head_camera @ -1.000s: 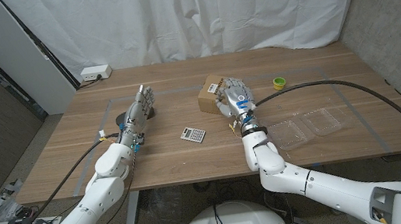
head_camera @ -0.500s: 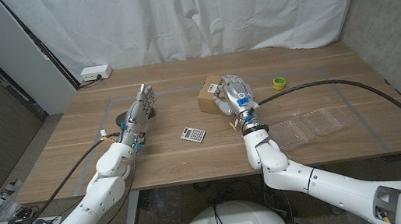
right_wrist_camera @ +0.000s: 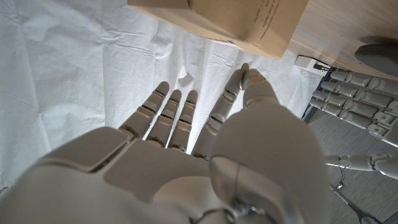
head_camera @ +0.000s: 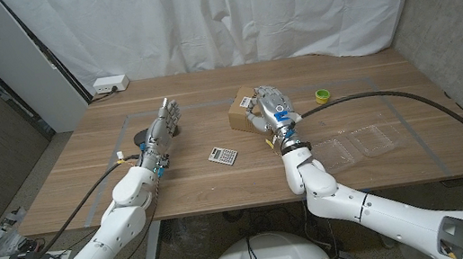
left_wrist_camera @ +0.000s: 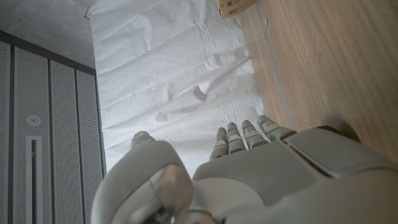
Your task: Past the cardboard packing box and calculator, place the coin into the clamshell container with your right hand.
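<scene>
The right robot hand (head_camera: 271, 109), thumb and index finger pinched together, stands just beside the box (head_camera: 241, 110), and with the coin held between them, a blind reach could shove the box, far from the clamshell (head_camera: 359, 144).

Both arms reach forward, left hand with fingers extended, empty, right hand holding the coin.

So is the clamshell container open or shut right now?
Open: the clamshell container lies spread flat in two clear halves on the table, right of the right hand.
</scene>
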Robot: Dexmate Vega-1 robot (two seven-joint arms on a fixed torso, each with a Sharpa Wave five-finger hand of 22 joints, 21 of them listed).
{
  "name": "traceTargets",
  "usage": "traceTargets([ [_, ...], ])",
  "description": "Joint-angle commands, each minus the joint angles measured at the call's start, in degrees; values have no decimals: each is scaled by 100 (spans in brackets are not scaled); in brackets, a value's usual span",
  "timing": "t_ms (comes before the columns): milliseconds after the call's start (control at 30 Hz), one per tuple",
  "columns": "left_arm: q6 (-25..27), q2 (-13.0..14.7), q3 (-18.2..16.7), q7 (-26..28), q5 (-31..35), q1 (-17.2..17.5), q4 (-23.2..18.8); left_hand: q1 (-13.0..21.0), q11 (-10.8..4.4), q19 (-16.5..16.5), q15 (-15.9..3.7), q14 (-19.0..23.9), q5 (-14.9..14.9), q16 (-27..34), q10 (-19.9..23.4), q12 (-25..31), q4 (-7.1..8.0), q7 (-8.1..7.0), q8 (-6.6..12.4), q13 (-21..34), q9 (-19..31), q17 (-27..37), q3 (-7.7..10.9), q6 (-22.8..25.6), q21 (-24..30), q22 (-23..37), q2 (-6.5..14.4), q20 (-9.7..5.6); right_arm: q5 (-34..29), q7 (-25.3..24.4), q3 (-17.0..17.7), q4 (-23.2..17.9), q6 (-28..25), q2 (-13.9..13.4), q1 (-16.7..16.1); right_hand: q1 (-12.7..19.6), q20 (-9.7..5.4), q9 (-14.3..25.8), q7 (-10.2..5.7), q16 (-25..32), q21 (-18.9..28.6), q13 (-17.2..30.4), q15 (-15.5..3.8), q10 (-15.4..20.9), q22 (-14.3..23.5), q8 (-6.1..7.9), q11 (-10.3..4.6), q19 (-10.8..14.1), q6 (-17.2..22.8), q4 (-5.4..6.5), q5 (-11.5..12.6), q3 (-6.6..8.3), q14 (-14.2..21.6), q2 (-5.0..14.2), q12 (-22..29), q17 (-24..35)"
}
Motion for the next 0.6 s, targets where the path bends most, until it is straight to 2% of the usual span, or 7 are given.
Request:
traceTargets([
  [33,137,121,-27,117,51,118,-294,50,-5,-50,7,-12,6,-5,-5,-12,-11,22,-3,32,31,22,-47,5,12,28,14,-37,-26,116,85,-273,122,-75,-191,50,-11,-18,-141,-13,-27,-5,-43,-26,18,-18,-29,-36,168,-11,-1,5,-27,-32,-9,21],
  [167,194,181,-6,165,126,141,-406,52,9,-51,4,-14,5,-6,-3,-11,-11,25,-4,32,31,22,-51,4,12,28,16,-37,-86,142,108,-366,139,-124,-238,43,-5,-43,-148,-16,-35,-6,-41,-25,18,-31,-8,-47,174,-5,-2,-1,-35,-37,-15,23],
  [367,244,200,-24,189,86,178,-475,56,3,-51,8,-12,3,-5,-2,-11,-11,25,-3,32,31,22,-57,6,12,28,19,-37,137,307,315,-733,343,-289,-393,33,-2,-78,-160,-16,-42,-6,-42,-18,18,-52,-15,-54,174,6,-2,-7,-37,-37,-22,25],
  [600,358,330,-89,377,135,340,-763,61,22,-59,11,-21,1,-7,-7,-12,-11,28,-3,32,31,22,-63,7,10,28,25,-41,255,515,529,-1119,448,-431,-545,24,-7,-115,-162,-19,-48,-7,-58,-9,18,-71,-27,-56,184,16,-3,-14,-46,-40,-28,27],
])
